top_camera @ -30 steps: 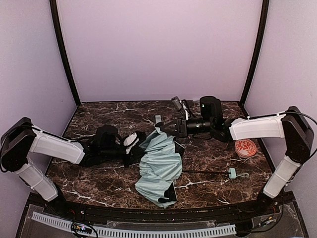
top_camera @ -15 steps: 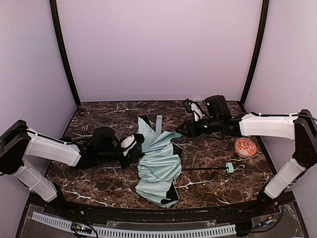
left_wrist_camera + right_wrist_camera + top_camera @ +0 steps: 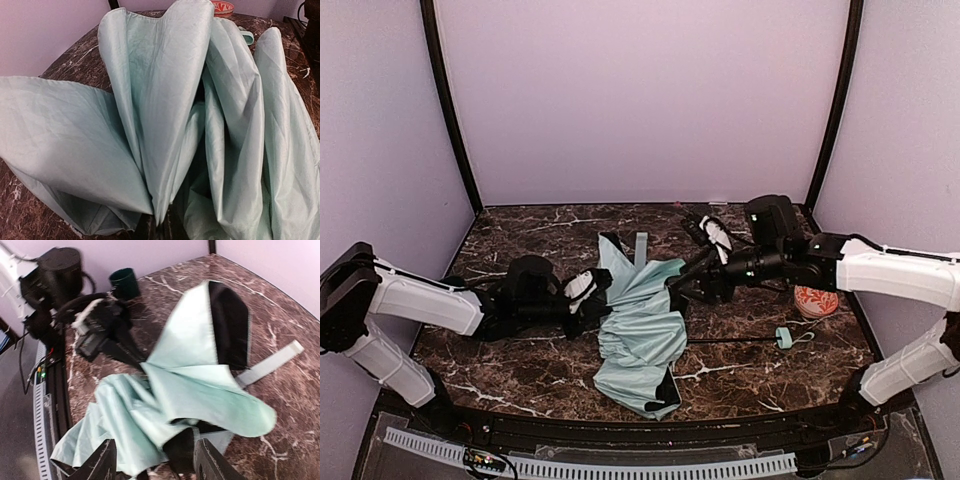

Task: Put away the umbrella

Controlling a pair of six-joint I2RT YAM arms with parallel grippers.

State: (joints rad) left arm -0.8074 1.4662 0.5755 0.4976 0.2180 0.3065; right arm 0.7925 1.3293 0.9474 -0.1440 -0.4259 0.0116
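The umbrella (image 3: 642, 325) lies collapsed mid-table, a heap of pale mint fabric with black lining showing at its edges. Its thin black shaft (image 3: 732, 341) runs right to the small mint handle (image 3: 786, 337). My left gripper (image 3: 597, 299) is at the fabric's left edge and shut on it; in the left wrist view the umbrella's folds (image 3: 160, 125) fill the frame and converge at the bottom, where the dark fingertips show. My right gripper (image 3: 682, 286) sits low at the fabric's right edge. In the right wrist view it (image 3: 156, 465) is open, nothing between its fingers, with the umbrella's fabric (image 3: 200, 390) just ahead.
A small orange-red dish (image 3: 816, 298) sits at the right near the wall. A pale closing strap (image 3: 640, 243) trails from the fabric's far side. A dark green cup (image 3: 124, 282) stands behind the left arm in the right wrist view.
My right gripper let go of the fabric's far edge, opened, drew back to the right, then came down lower at the fabric's right side. The released flap spread out. The left arm stayed put.
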